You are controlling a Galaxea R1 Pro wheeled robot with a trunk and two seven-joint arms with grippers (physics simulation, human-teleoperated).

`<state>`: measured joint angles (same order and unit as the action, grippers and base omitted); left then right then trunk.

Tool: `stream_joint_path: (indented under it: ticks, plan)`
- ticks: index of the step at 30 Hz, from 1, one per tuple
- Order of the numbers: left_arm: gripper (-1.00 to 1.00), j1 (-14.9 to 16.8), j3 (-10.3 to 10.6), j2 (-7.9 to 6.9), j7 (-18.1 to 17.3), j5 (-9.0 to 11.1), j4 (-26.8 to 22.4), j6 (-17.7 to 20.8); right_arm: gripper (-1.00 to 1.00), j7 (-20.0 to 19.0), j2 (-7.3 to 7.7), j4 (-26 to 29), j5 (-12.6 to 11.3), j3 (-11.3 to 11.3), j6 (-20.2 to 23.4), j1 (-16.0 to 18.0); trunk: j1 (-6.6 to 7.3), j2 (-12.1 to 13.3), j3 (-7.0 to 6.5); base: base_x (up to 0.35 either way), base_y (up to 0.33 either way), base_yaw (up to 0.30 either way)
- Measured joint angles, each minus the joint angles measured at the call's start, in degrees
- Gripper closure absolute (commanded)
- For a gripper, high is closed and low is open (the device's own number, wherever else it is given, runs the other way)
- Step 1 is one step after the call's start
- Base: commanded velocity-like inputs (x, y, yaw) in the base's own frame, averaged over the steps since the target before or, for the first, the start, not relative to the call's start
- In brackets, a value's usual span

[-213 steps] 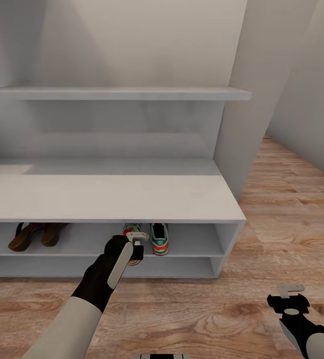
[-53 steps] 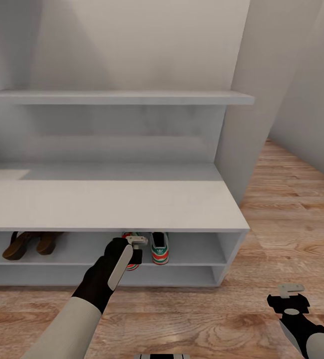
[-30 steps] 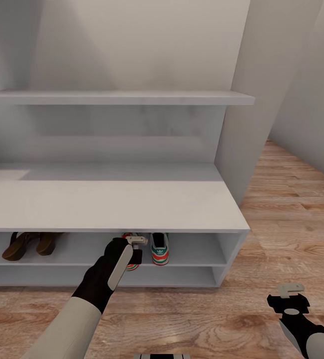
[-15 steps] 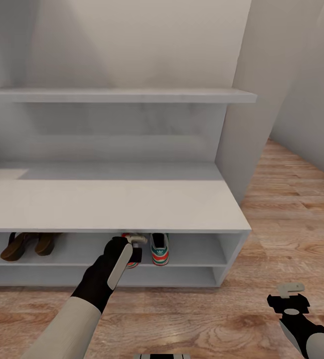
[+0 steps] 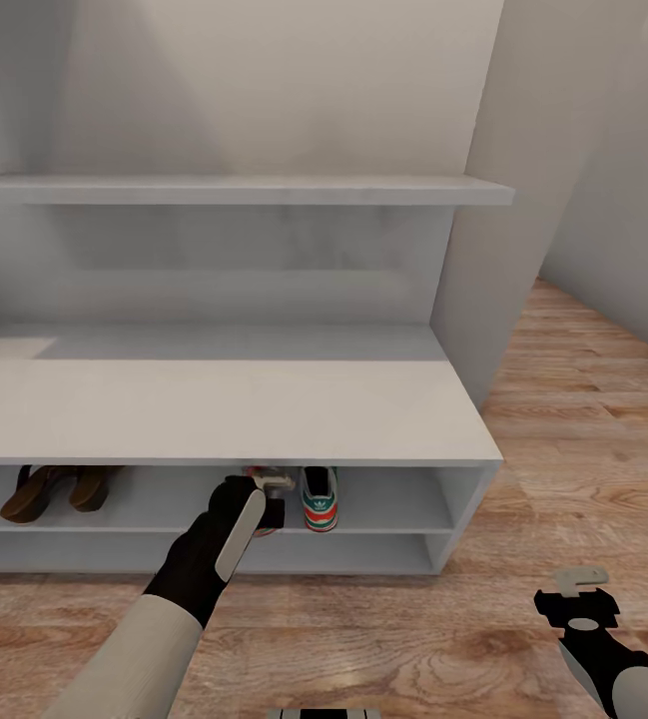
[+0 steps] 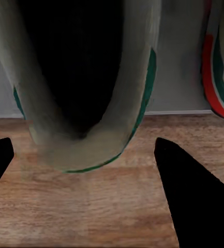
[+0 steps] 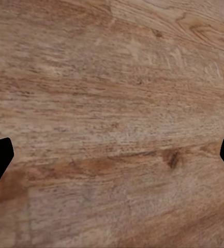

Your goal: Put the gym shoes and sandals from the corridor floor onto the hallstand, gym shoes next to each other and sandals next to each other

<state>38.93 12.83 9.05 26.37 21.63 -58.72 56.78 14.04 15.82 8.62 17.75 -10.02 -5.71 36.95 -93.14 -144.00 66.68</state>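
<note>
The hallstand (image 5: 214, 409) fills the head view. Both brown sandals (image 5: 49, 489) lie side by side on its upper shelf level at the left. One gym shoe (image 5: 319, 497) stands on the same level, heel toward me. My left gripper (image 5: 276, 497) is at the shelf's front edge just left of it and hides most of the other gym shoe (image 6: 86, 147). In the left wrist view that shoe's heel lies between my spread fingers (image 6: 194, 196) with small gaps on both sides, and its neighbour (image 6: 220, 67) shows beside it. My right gripper (image 5: 583, 597) hangs open over the corridor floor (image 5: 413, 639).
A higher wall shelf (image 5: 244, 190) runs above the bench top. A white wall corner (image 5: 493, 250) stands at the rack's right end. The lower shelf level (image 5: 343, 554) is bare. Wood floor stretches away to the right.
The view has shifted slightly, so the rack sits a little wider in the picture. My left gripper stays at the gym shoe's heel, and the right arm has not moved.
</note>
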Motion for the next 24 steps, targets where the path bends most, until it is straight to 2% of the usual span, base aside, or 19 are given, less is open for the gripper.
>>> stream_joint_path:
  ticks: [10, 24]
  plan:
    - [-1.0, 0.0, 0.0, 0.0, 0.0, 0.0, 0.0, 0.0, -1.0, 0.0, 0.0, 0.0, 0.0, 0.0, 0.0, 0.0, 0.0, 0.0, 0.0, -0.03, -0.002, 0.0]
    - [-1.0, 0.0, -0.1, 0.0, 0.0, 0.0, 0.2, 0.0, -1.0, 0.0, -0.01, 0.0, 0.0, 0.0, 0.0, 0.0, 0.0, 0.0, 0.0, -0.275, -0.083, 0.0]
